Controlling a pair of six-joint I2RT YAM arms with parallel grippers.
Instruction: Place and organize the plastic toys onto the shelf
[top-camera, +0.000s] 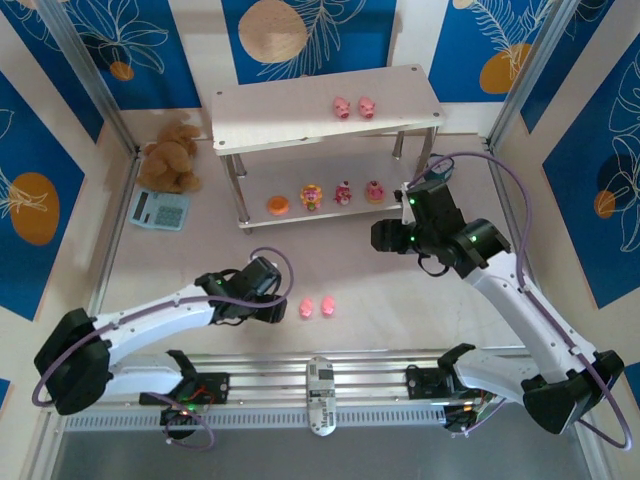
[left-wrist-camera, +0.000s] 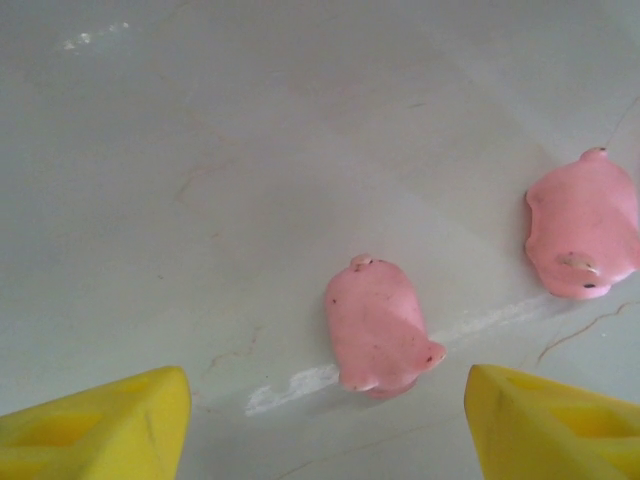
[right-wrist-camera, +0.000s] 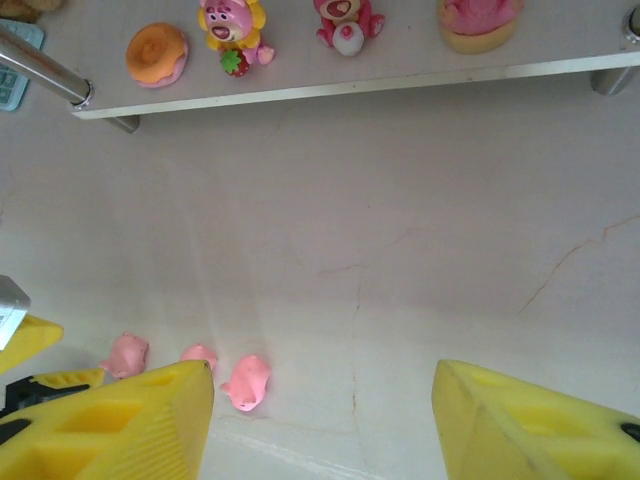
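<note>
shelf (top-camera: 280, 112) – two pale boards on shiny tube legs, standing at the far middle of the table (top-camera: 330, 262). the top view takes in both tiers. the right wrist view gets the lower board (right-wrist-camera: 420, 75) from the front, with a tube leg (right-wrist-camera: 40, 68) at its left end.

the table is pale and marbled with thin brown veins. the left wrist view picks up a white streak (left-wrist-camera: 300, 385) on it. the walls are blue panels with white leaves and orange discs, with metal posts at the corners.

left gripper (top-camera: 283, 311) is low over the near table, yellow fingers (left-wrist-camera: 95, 425) spread wide, nothing held. right gripper (top-camera: 382, 238) is in front of the shelf, fingers (right-wrist-camera: 540, 420) apart, empty.

brown teddy bear (top-camera: 172, 155) sits far left. teal calculator (top-camera: 160, 209) lies just in front of it, keys too small to read.

toys: two top-tier piglets (top-camera: 342, 106) sit side by side. on the lower tier, an orange round piece (top-camera: 277, 205) and three pink-and-yellow figures (top-camera: 343, 192) stand in a row. loose piglets (top-camera: 307, 308) lie on the table beside the left gripper – two in the top view, three in the right wrist view (right-wrist-camera: 247, 382). in the left wrist view one (left-wrist-camera: 380, 325) lies ahead of the finger gap, untouched.
</note>
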